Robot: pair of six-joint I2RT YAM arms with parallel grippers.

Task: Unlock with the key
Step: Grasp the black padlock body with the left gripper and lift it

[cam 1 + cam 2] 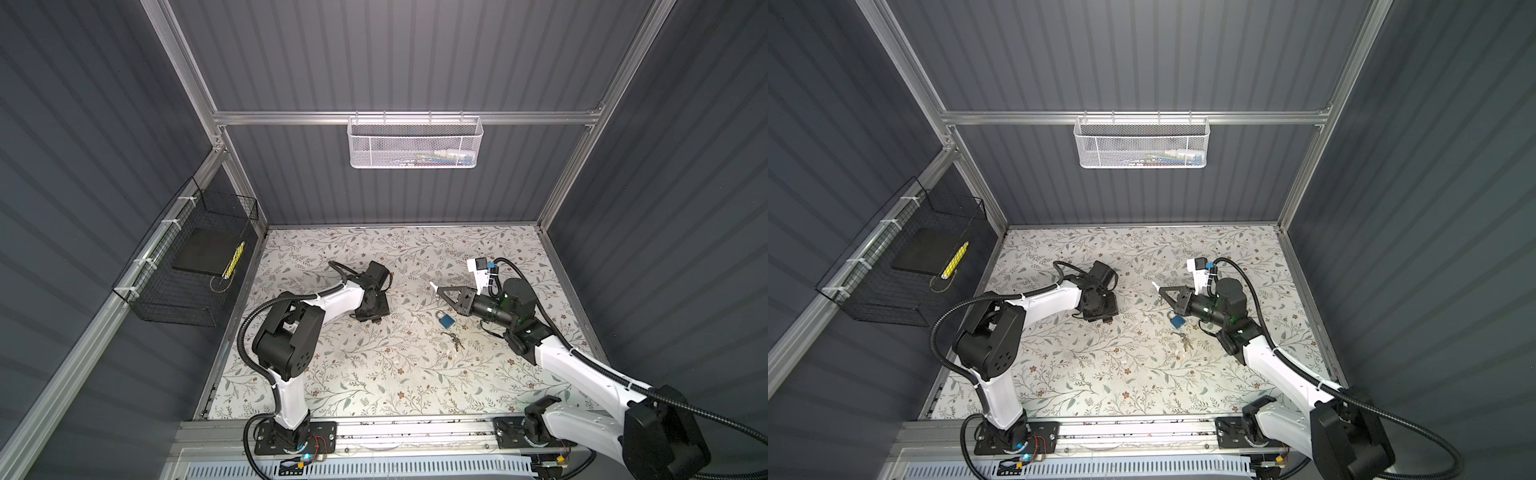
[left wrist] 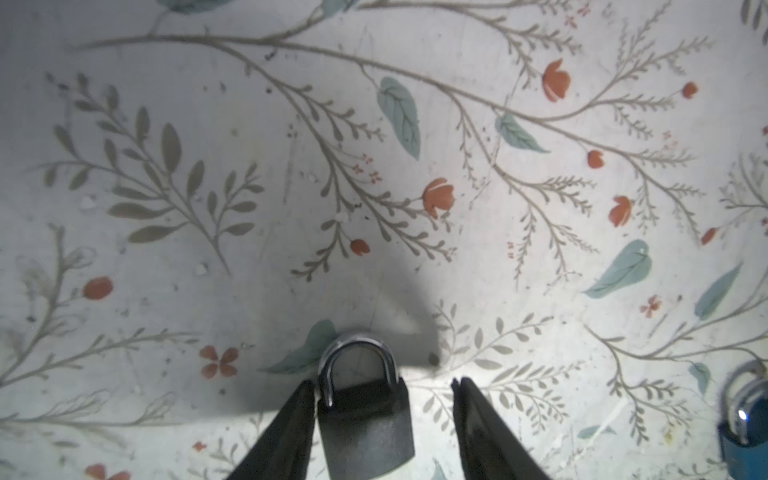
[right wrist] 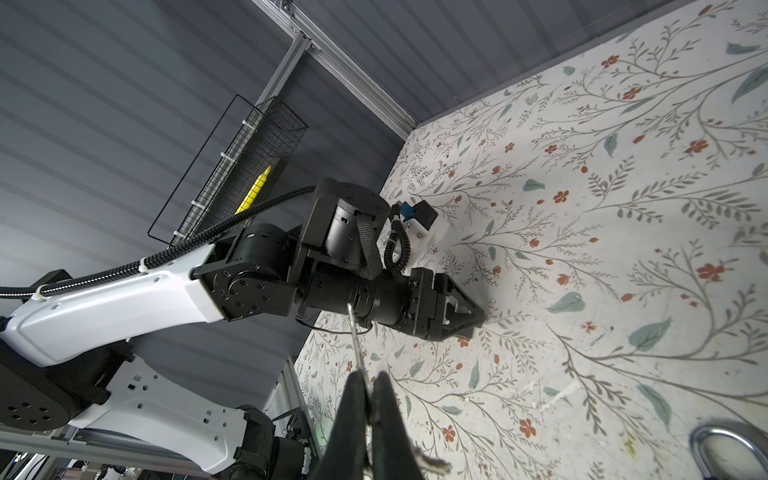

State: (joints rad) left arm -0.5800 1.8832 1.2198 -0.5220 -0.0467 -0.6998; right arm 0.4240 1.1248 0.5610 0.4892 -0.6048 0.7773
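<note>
The left fingers (image 2: 293, 428) are standing apart astride a dark grey metal padlock with a silver shackle (image 2: 365, 428). It is lying on the floral-patterned tabletop (image 2: 208, 208) with the shackle pointing away from the wrist. One finger is touching the side of the body and the other is standing clear of it, so nothing is clamped yet. The straddle looks meant to pin the body so it cannot slide or turn when a key pushes in.

The right fingers (image 3: 353, 419) are pressing together on a thin silver key (image 3: 356, 345). Its blade is sticking out past their tips and pointing toward the left arm. In a top view the key's pale tip (image 1: 433, 285) is hanging above the tabletop, well apart from the dark padlock, probably waiting for that lock to be steadied.

In both top views the left wrist is covering the dark padlock. In the left wrist view the frame edge is cutting off its lower end, so the keyway is not showing. The key's head is buried between the right fingers, and its teeth are too fine to read.

A blue padlock (image 1: 447, 320) and a small bunch of spare keys (image 1: 453, 340) are lying near each other beside the right wrist. I cannot tell whether that lock is shut.
</note>
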